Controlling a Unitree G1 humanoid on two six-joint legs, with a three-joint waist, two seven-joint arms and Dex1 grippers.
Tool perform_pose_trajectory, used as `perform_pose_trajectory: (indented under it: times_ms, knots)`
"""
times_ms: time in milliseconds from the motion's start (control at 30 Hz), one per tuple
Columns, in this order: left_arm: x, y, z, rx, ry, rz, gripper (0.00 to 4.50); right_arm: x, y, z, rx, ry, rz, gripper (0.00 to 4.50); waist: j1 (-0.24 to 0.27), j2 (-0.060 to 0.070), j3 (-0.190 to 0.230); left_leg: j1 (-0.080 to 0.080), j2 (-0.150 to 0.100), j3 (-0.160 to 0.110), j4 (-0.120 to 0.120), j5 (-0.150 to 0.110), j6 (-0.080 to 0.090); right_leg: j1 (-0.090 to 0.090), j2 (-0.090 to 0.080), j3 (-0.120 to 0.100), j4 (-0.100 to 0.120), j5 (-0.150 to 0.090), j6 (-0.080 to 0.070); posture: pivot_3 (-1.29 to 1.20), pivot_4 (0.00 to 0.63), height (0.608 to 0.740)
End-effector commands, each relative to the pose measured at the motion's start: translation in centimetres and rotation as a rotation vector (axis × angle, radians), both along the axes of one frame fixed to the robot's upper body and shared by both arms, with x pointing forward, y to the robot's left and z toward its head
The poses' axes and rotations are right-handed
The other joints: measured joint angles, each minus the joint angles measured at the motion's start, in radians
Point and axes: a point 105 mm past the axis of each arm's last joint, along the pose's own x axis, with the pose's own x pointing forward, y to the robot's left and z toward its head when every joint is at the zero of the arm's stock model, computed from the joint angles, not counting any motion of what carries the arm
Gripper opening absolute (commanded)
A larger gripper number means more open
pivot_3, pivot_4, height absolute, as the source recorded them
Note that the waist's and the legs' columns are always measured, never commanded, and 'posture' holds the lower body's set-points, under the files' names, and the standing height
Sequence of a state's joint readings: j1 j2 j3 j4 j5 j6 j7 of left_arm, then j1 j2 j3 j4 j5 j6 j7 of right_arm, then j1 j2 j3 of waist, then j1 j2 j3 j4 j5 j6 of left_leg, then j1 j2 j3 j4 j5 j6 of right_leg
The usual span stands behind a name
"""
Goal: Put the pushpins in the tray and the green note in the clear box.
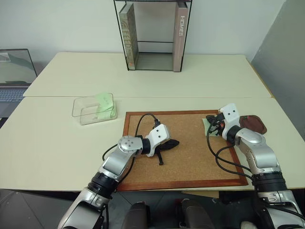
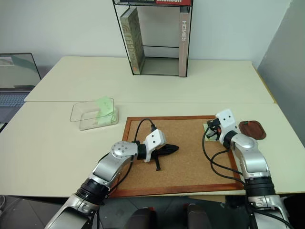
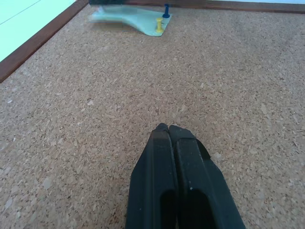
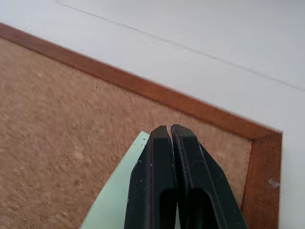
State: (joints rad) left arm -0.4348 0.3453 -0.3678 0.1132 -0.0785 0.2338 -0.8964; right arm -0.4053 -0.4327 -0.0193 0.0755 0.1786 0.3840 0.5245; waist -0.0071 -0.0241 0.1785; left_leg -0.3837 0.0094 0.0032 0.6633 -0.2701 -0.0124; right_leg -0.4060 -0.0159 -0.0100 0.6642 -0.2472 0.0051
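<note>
Green note [image 3: 138, 21] at the cork board's [image 1: 190, 157] far right corner, by right gripper [image 4: 170, 131], w/ a yellow pin [image 3: 158, 26] and blue pin [image 3: 166, 9] upright in it. Paper: thin, light, floppy; one edge curls up, best pinched there once pins are out. Long axis unclear. Both grippers clenched, nothing seen held; left gripper [image 3: 167, 130] mid-board. Tray [image 1: 253, 124] just right of board.

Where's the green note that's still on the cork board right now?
In the left eye view the green note lies at the far right corner of the cork board, just under the right hand, with the tray beyond the frame on the right.
</note>
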Motion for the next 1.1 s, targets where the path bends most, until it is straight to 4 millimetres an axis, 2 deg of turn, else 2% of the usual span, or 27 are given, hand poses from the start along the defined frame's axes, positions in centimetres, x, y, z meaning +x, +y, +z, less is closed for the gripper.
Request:
perform_pose_trajectory:
  times_ms: [33, 267, 333, 467, 667, 767, 867, 1100]
  knots:
    - [-0.8, 0.0, -1.6, 0.049, 0.046, -0.016, 0.0, -0.2, 0.3, 2.4, 0.023, -0.077, 0.015, 0.02, 0.001, 0.0, 0.0, 0.0, 0.0, 0.0, 0.0, 0.0, 0.0, 0.0, 0.0, 0.0, 0.0, 0.0, 0.0, 0.0, 0.15, 0.74]
    - [-0.9, -0.1, -1.7, 0.054, 0.046, -0.018, 0.0, -0.4, -0.5, 3.9, 0.036, -0.114, -0.018, 0.02, 0.002, 0.0, 0.0, 0.0, 0.0, 0.0, 0.0, 0.0, 0.0, 0.0, 0.0, 0.0, 0.0, 0.0, 0.0, 0.0, 0.15, 0.74]
    - [-0.9, -0.1, -1.7, 0.054, 0.046, -0.018, 0.0, -0.4, -1.5, 4.3, 0.026, -0.126, -0.053, 0.02, 0.002, 0.0, 0.0, 0.0, 0.0, 0.0, 0.0, 0.0, 0.0, 0.0, 0.0, 0.0, 0.0, 0.0, 0.0, 0.0, 0.15, 0.74]
    - [-1.0, -0.1, -1.7, 0.054, 0.043, -0.018, 0.0, -0.6, -5.1, 4.7, 0.007, -0.141, -0.176, 0.02, 0.004, 0.0, 0.0, 0.0, 0.0, 0.0, 0.0, 0.0, 0.0, 0.0, 0.0, 0.0, 0.0, 0.0, 0.0, 0.0, 0.15, 0.74]
    - [-1.1, -0.1, -1.8, 0.056, 0.038, -0.024, 0.0, -1.3, -11.4, 3.7, -0.071, -0.112, -0.425, 0.02, 0.003, 0.0, 0.0, 0.0, 0.0, 0.001, 0.0, 0.0, 0.0, 0.0, 0.0, 0.0, -0.001, 0.0, 0.0, 0.0, 0.15, 0.74]
    - [-1.1, -0.2, -1.9, 0.058, 0.035, -0.03, 0.0, -1.9, -13.4, 2.6, -0.12, -0.082, -0.496, 0.02, 0.003, 0.001, -0.001, 0.0, 0.0, 0.001, 0.0, 0.0, 0.0, 0.0, 0.0, 0.0, -0.001, 0.0, 0.0, 0.0, 0.15, 0.74]
    - [-1.1, -0.2, -1.9, 0.059, 0.031, -0.034, 0.0, -2.3, -14.7, 1.7, -0.15, -0.054, -0.541, 0.02, 0.003, 0.001, -0.001, 0.0, -0.001, 0.001, 0.0, 0.0, 0.0, 0.0, 0.0, 0.001, -0.001, 0.0, 0.0, 0.0, 0.15, 0.74]
    - [-1.1, -0.2, -1.9, 0.064, 0.024, -0.041, 0.0, -2.5, -15.7, -0.1, -0.18, 0.015, -0.576, 0.02, 0.002, 0.002, -0.002, 0.0, -0.001, 0.001, 0.0, 0.0, 0.0, 0.0, 0.0, 0.001, -0.001, 0.0, 0.0, 0.0, 0.15, 0.74]
